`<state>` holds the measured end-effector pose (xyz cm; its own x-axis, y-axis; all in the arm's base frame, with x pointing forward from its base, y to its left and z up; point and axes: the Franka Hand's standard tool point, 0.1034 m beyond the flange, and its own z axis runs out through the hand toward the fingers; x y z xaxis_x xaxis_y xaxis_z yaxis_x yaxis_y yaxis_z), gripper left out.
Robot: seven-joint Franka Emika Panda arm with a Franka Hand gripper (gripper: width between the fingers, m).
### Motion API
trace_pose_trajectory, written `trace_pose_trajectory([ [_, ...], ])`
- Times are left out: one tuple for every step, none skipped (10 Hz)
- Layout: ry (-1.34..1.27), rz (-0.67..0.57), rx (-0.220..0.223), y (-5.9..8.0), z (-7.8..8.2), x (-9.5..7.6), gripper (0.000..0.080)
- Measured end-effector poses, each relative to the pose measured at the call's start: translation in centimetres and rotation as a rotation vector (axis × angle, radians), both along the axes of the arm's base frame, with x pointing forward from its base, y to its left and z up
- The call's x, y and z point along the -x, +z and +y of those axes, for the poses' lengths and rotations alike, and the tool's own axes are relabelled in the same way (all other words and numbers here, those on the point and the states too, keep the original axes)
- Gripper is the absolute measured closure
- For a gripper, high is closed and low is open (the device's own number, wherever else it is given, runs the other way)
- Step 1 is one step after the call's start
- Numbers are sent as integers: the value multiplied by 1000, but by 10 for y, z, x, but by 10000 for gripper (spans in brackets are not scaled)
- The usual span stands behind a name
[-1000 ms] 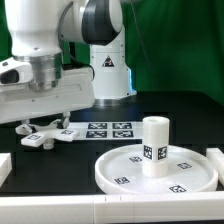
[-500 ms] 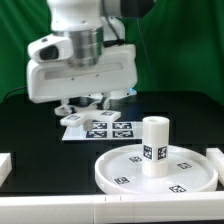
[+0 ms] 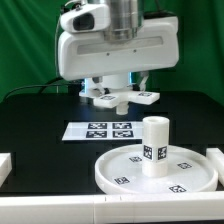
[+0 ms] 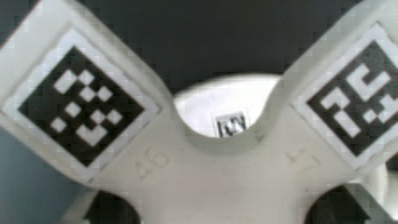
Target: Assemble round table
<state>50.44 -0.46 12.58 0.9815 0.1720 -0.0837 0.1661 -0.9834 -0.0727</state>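
Above the bench's middle, the gripper (image 3: 116, 92) pinches the cross-shaped foot (image 3: 146, 97). The wrist view shows its tagged arms (image 4: 80, 95) close up. The exterior view shows the leg (image 3: 154, 145) upright on the disc (image 3: 115, 172) by the near edge.

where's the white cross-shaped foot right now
In the exterior view, the white plastic cross-shaped foot hangs in the gripper above the marker board, behind the white round disc with its upright leg.

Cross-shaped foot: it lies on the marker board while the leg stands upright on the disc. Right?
No. The exterior view shows the cross-shaped foot held in the gripper above the marker board; the leg does stand upright on the disc.
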Motion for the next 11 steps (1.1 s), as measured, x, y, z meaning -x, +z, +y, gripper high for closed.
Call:
trace_pose_trajectory([
  [-15, -2, 0, 8, 4, -14, 353],
  [-29, 2, 0, 16, 9, -25, 353],
  [-33, 7, -1, 22, 11, -34, 353],
  [-40, -3, 0, 26, 11, -41, 353],
  [-64, -5, 3, 27, 14, -44, 353],
  [-88, -3, 10, 25, 19, -46, 353],
  [-79, -2, 9, 24, 19, -46, 353],
  [-81, -1, 9, 24, 18, -46, 353],
  [-80, -1, 9, 23, 18, -46, 353],
  [-78, 0, 10, 23, 20, -45, 353],
  [-67, 4, 8, 22, 27, -44, 353],
])
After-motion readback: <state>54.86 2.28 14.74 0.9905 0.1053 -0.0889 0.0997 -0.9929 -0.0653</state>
